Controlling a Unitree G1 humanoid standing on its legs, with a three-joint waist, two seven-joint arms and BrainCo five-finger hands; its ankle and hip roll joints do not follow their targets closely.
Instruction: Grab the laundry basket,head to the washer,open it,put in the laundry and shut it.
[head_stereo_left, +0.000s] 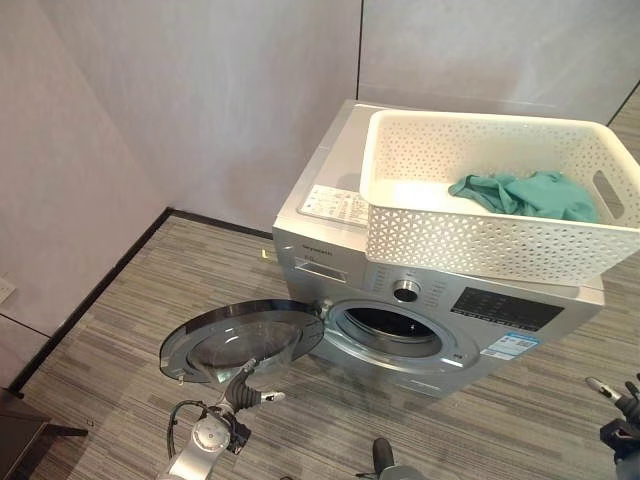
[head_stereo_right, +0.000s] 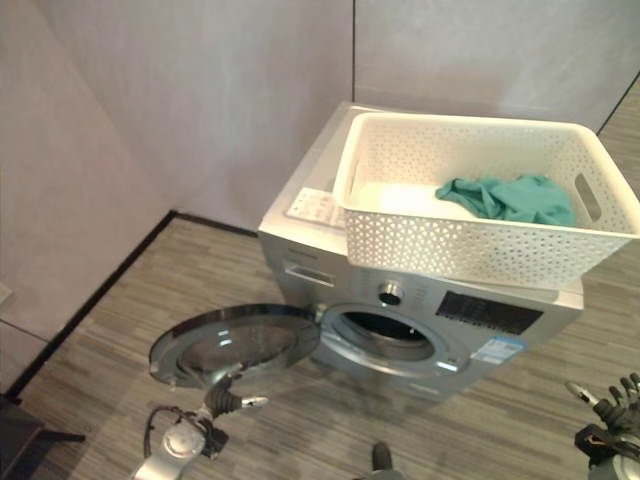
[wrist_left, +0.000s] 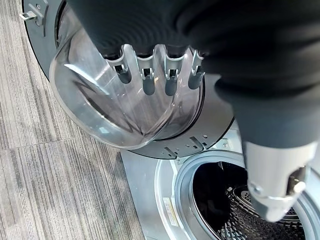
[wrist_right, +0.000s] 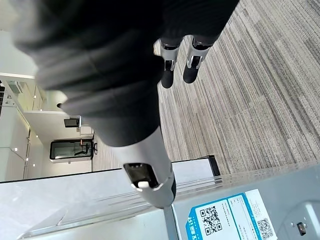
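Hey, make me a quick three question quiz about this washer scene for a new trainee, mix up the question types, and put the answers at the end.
1. True or false: the washer door is shut.
2. Where does the white laundry basket stand? A) on the floor B) on top of the washer C) inside the drum
3. Fill in: the teal ______ lies in the basket.

Key
1. False. The door is swung wide open, with the left hand right at its glass, and the drum opening is exposed.
2. B. It sits on the washer's top.
3. Cloth; it is not yet loaded. The right hand is low beside the washer, holding nothing.
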